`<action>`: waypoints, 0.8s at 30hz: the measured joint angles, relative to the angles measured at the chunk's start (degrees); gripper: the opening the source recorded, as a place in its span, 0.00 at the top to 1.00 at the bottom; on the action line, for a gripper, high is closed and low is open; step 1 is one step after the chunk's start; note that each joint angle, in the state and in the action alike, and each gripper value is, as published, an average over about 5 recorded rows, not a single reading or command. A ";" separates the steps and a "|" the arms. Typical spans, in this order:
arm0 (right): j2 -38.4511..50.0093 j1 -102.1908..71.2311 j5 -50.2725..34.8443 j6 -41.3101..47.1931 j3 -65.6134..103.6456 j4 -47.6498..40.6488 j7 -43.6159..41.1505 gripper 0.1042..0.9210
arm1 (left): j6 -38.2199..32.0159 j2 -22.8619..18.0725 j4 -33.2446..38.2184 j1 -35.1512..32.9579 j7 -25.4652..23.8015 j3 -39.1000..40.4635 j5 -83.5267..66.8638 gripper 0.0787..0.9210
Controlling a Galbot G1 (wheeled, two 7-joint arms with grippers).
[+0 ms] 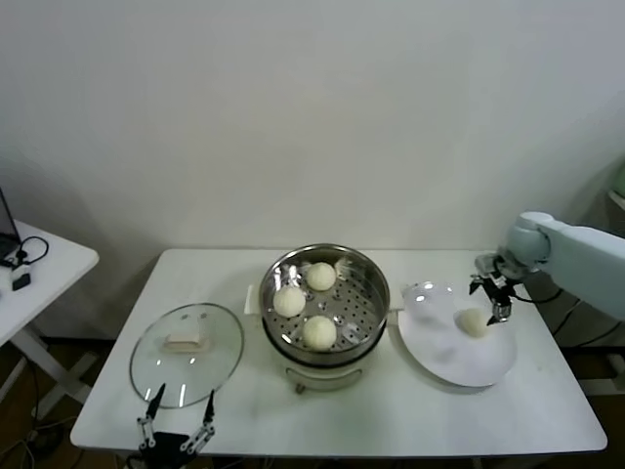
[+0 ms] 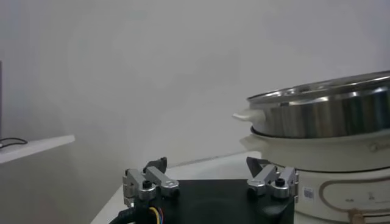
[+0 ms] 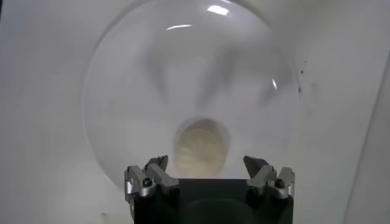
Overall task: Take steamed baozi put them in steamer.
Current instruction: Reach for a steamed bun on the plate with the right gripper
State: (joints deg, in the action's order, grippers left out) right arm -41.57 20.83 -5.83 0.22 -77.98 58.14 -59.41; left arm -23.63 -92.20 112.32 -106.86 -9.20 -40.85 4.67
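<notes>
Cream-white baozi, seemingly white plate, shiny perforated steamer.

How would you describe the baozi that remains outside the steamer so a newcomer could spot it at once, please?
Start at the steel steamer in the middle of the white table, then look to the white plate on its right. The lone baozi sits there below the open right pincer; the other three lie inside the steamer.

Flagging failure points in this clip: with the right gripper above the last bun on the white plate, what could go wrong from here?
1. The open right gripper sits over the last cream-white round bun; the smooth dough may roll on the flat white plate if pinched off-centre.
2. Three buns already fill the shiny steel steamer, so the free spot is tight.
3. The plate lies near the table's right edge and could be nudged.
</notes>
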 measured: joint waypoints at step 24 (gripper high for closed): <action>-5.05 -9.43 6.15 -3.16 9.07 -10.39 0.51 0.24 | 0.17 0.00 -1.62 1.54 0.01 -0.71 -0.49 0.12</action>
State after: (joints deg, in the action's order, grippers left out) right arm -46.62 11.40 0.32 -2.94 -68.91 47.75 -58.90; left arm -23.46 -92.20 110.70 -105.32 -9.19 -41.56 4.18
